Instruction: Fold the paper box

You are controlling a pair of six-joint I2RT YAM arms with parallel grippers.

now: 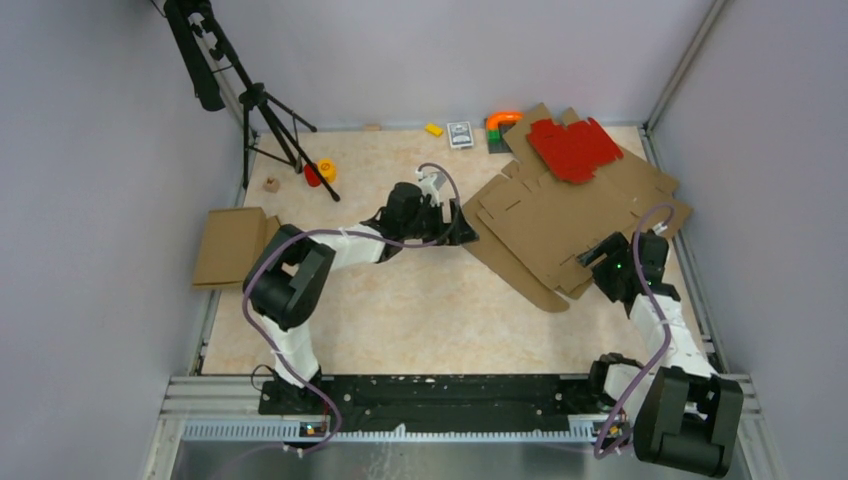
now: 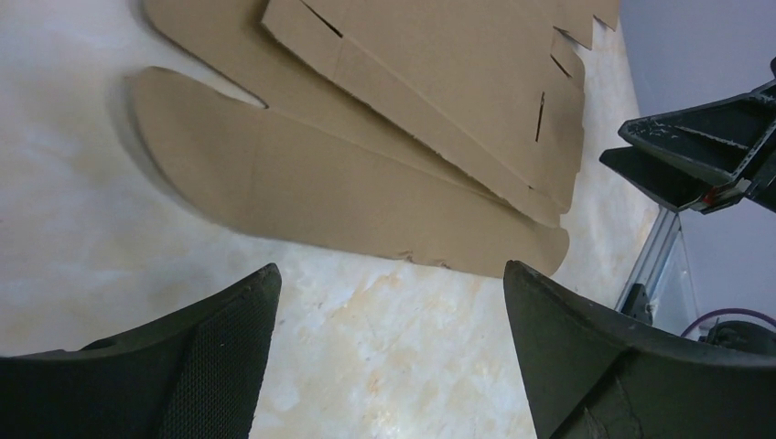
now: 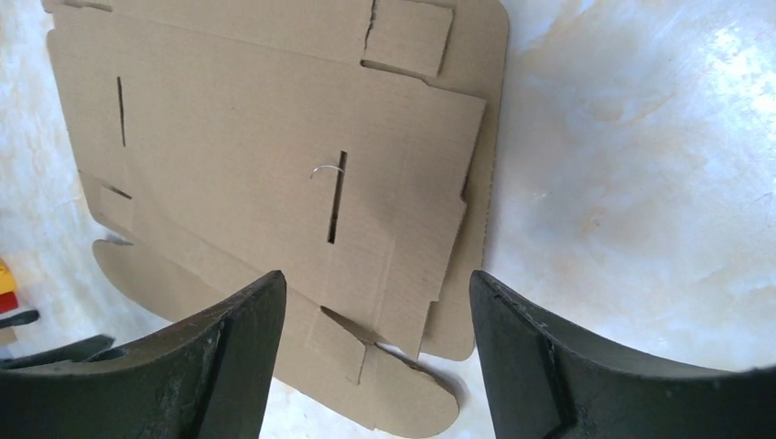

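- at the far left of the table, a folded brown cardboard box lay by the edge, well apart from your work. i'd judge it was parked there out of the way.
- your left gripper hung low just beside the near-left edge of the paper box, fingers apart and holding nothing. its wrist view showed bare table between the fingers, with a rounded flap just ahead. that placing read as a setup to pinch or slip under that edge.
- the paper box lay flat and unfolded on the right half of the table, skewed to the table's sides. it was plain brown, with creased panels, narrow slots, small side tabs and rounded flaps. it seemed to rest on another brown sheet, their edges offset.
- a red die-cut sheet lay on the far part of that brown pile.
- your right gripper hovered over the box's near-right corner, fingers apart and gripping nothing. i'd guess you had it there to steady or lift that side.
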